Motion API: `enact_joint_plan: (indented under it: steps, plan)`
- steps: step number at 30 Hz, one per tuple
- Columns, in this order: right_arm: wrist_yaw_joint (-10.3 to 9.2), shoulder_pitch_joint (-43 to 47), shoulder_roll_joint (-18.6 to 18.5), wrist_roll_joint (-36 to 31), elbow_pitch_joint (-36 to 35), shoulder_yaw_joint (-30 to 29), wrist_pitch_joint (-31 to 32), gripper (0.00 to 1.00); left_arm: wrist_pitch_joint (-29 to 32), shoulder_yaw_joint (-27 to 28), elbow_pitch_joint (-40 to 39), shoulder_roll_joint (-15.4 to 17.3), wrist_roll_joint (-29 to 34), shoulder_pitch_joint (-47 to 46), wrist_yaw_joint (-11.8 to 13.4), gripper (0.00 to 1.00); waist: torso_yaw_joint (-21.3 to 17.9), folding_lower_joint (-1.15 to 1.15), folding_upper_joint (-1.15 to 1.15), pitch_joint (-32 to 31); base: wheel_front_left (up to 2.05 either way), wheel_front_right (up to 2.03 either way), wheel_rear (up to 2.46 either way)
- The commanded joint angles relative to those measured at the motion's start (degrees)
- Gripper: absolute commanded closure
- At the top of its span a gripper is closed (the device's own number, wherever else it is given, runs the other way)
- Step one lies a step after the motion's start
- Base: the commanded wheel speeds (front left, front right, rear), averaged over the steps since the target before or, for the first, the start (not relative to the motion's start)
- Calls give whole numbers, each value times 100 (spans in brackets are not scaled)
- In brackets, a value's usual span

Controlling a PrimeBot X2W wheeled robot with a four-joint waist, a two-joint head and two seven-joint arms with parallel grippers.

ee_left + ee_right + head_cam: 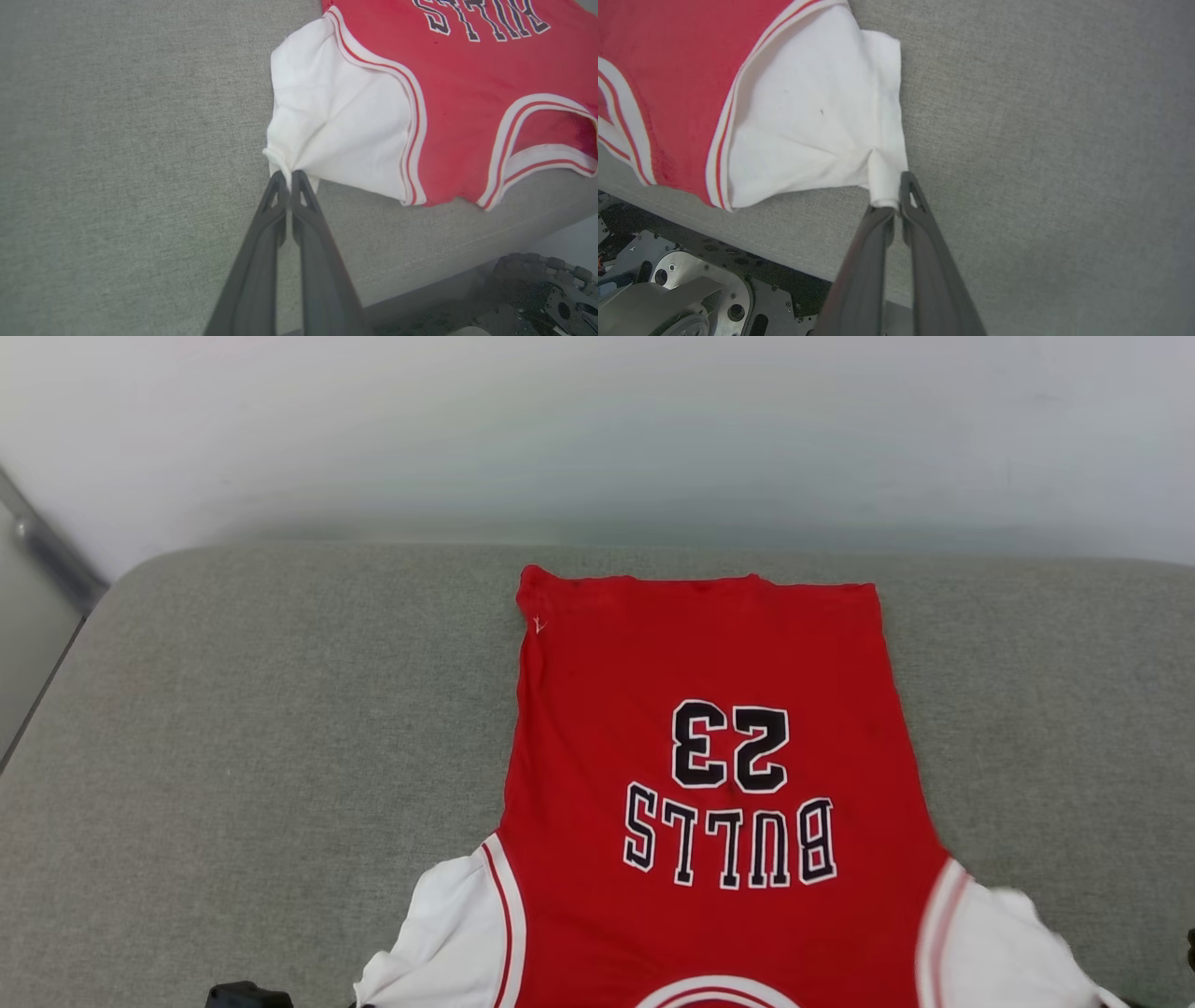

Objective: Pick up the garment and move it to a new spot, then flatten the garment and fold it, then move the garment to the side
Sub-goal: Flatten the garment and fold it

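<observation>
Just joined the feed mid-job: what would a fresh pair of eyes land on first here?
The red soft-fabric jersey with white short sleeves lies spread print-up on the grey fabric cushion, its black-and-white BULLS 23 lettering upside down in the head view. At the cushion's near edge, the left gripper is shut on one white sleeve and the right gripper on the other sleeve.

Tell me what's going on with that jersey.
The robot has the red jersey spread print-up on a grey cushion, hem away from it. Its left gripper is shut on the tip of one white sleeve, and its right gripper is shut on the other sleeve. Both sleeve tips are bunched where pinched.
</observation>
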Motion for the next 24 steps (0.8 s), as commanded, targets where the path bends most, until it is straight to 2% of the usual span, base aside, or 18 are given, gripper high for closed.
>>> enact_joint_plan:
  steps: [1, 6, 13, 15, 16, 18, 22, 24]
  plan:
    - [-5, -80, 14, 65, -134, -56, 148, 0, -10, -19, -78, -9, 69, -104, 27, 100, 49, 0, 0, 79, 0, 0, 0]
    - [-4, -494, 216, 280, -553, -570, 710, 0, 45, -112, -400, 1, 265, -313, 18, 100, 251, 0, 0, 390, 0, 0, 0]
    - [-4, -1803, 479, 155, -1070, -1086, 2204, 0, 234, -235, -1076, -57, 476, -699, 24, 100, 705, 0, 0, 1070, 0, 0, 0]
    - [-5, -2337, 567, 8, -978, -1181, 2769, 0, 275, -274, -1282, -104, 532, -812, 22, 100, 864, 0, 0, 1326, 0, 0, 0]
    - [-5, -2337, 567, 8, -978, -1181, 2769, 0, 275, -274, -1282, -104, 532, -812, 22, 100, 864, 0, 0, 1326, 0, 0, 0]
    - [-4, -2918, 608, -204, -863, -1208, 3343, 0, 313, -336, -1449, -138, 593, -932, -9, 100, 1041, 0, 0, 1610, 0, 0, 0]
    - [-4, -4190, 914, -642, -426, -1357, 4377, 0, 384, -470, -1704, -266, 705, -1198, -99, 100, 1416, 0, 0, 2161, 0, 0, 0]
    - [-4, -4804, 989, -938, -204, -1443, 4738, 0, 397, -528, -1810, -342, 742, -1331, -132, 100, 1612, 0, 0, 2385, 0, 0, 0]
